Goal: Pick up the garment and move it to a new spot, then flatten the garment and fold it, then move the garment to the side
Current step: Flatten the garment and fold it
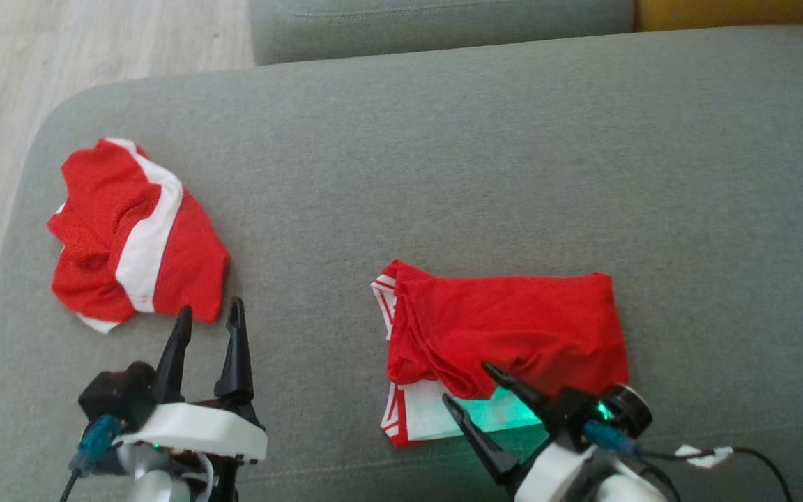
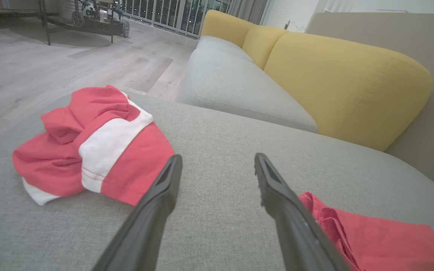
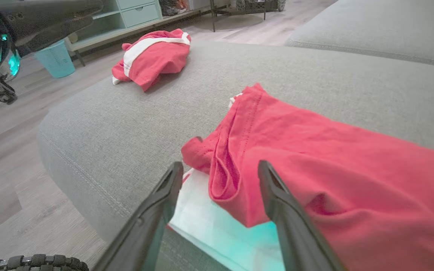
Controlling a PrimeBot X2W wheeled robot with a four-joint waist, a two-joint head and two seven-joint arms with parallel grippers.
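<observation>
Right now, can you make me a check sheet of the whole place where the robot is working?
Surface: grey cushion, flat.
Job's things: left garment crumpled, red with a white band; right garment red, roughly folded, white showing under its near edge.
Clutter: nothing seen.
Claws: left claw open, empty, near left garment; right claw open at right garment's near edge.
Cables: black cable trailing from right wrist.
Surroundings: wood floor, yellow sofa, teal bin.

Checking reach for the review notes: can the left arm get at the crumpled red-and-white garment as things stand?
Probably yes. The left gripper is open, its fingers close to the crumpled garment at its near edge, with bare cushion around and nothing lying between them.
</observation>
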